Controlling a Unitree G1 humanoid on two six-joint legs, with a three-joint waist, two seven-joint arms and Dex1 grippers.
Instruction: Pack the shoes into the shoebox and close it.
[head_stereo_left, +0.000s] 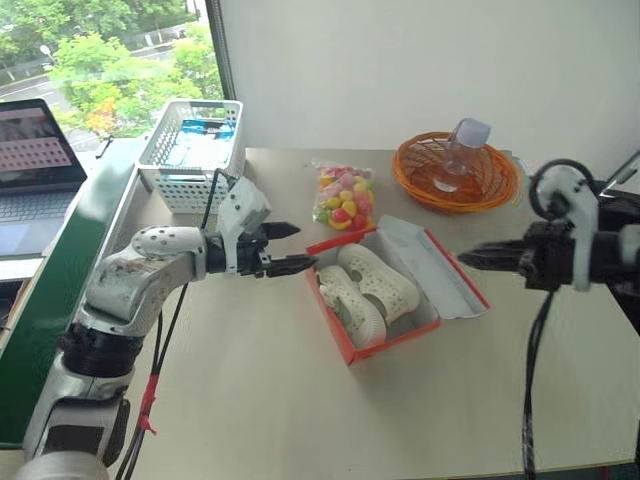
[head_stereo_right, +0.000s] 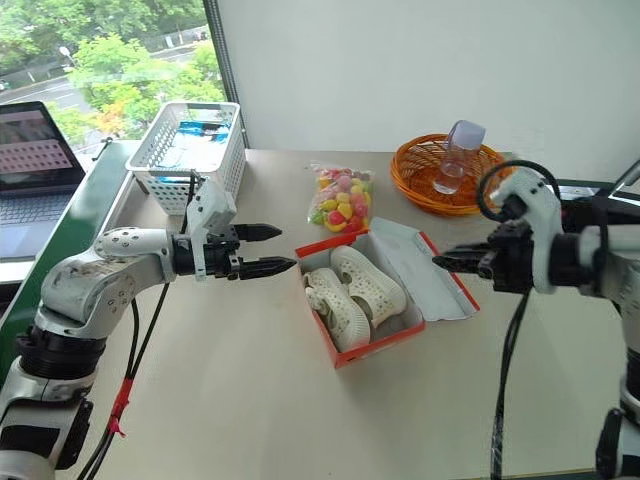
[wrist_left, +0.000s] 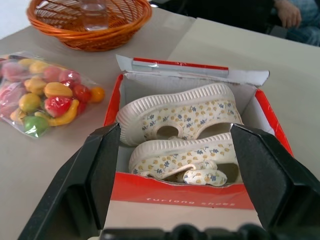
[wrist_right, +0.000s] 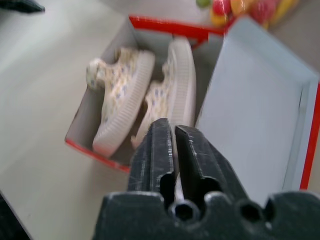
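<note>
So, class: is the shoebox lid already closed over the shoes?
No. The shoebox lid lies flat open beside the box, and both shoes sit uncovered inside.

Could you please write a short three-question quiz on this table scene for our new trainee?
1. True or false: both shoes lie inside the shoebox.
2. Is the shoebox lid open or closed?
3. Which end effector is shut: A left, B right?

Key: 1 true. 2 open, white inside facing up. 3 B; the left one stands open beside the box, holding nothing.
</note>
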